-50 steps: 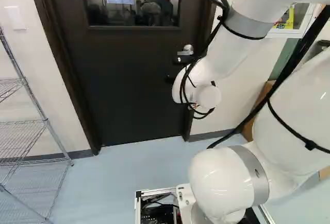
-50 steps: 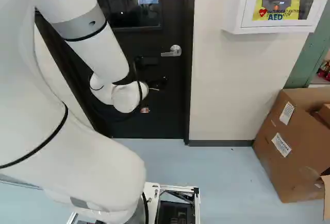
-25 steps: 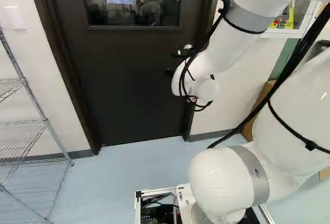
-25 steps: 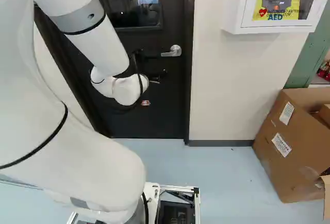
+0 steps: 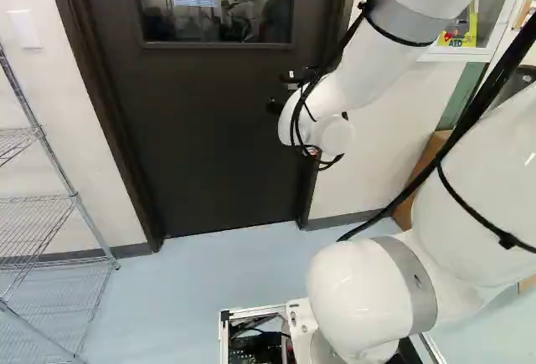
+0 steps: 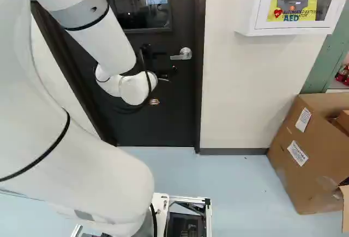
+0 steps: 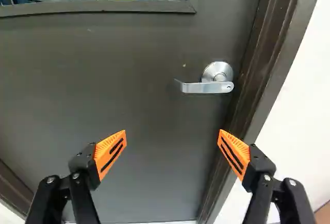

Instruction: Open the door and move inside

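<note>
Wrist view: my claw (image 7: 172,132) is released, its two orange pads (image 7: 110,153) wide apart with nothing between them. The lever handle (image 7: 206,87) is ahead of the claw, nearer the finger on the frame side, and level. The door (image 7: 149,95) is closed within its frame (image 7: 271,44). Caution: if I advance without centring on the lever, that finger may strike the frame and jam. If I close beyond the lever's free end, the pads will likely miss or slip off. Pushing before the lever is fully turned would load the latch and could stall my arm.

Left base view: my forearm (image 5: 368,58) reaches toward the door, and the claw end largely hides the lever. Slack cables (image 5: 297,130) loop at my wrist; turning the wrist could snag them on the lever. The wire shelf (image 5: 42,201) stands just beside the doorway; a base turned too early could catch it.

Right base view: the lever shows beside my wrist, apart from it. The wall cabinet (image 6: 248,22) is well clear of the wrist; a wide elbow swing could hit it. I cannot tell which way the door swings; a wrong assumption could block entry.
</note>
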You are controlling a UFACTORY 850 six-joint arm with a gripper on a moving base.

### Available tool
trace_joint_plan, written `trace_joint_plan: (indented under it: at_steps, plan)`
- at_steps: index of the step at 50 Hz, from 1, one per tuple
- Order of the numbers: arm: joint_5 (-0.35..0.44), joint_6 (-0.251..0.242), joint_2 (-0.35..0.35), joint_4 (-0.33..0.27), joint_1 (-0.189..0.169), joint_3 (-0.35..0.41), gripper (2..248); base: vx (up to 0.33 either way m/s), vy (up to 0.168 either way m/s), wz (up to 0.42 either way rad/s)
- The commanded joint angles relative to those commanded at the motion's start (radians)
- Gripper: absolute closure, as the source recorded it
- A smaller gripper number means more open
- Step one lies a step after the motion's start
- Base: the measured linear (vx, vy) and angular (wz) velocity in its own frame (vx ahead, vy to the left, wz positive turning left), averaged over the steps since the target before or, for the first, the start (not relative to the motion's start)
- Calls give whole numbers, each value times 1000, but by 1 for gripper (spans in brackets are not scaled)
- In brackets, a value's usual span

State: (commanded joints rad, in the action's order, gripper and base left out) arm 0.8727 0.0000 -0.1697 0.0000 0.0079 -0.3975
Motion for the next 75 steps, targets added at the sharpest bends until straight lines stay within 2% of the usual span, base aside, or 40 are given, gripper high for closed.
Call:
trace_joint_plan:
  at_steps: [38,75]
  plan:
    - [0,0,18,-7,0,-104,3,0,0,0]
    - [0,0,138,-8,-1,-263,3,0,0,0]
